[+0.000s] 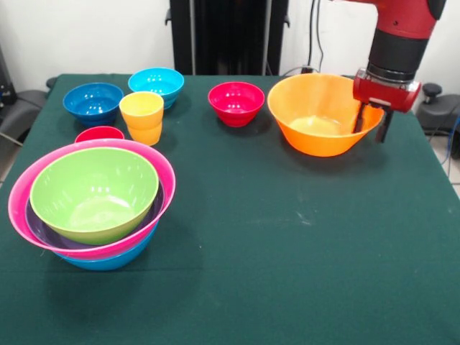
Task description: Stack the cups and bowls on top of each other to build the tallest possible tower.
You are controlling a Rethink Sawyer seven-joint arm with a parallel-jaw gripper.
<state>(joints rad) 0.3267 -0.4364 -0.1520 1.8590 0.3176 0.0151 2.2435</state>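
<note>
The gripper (372, 123) looks open astride the rim of the orange bowl (316, 118), which is still on the table (287, 251), probably headed for the tower (90, 205) at front.

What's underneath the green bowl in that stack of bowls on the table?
The green bowl sits nested in a purple bowl, then a pink bowl, with a blue bowl at the bottom. Only their rims and edges show; whatever else lies inside is covered.
</note>
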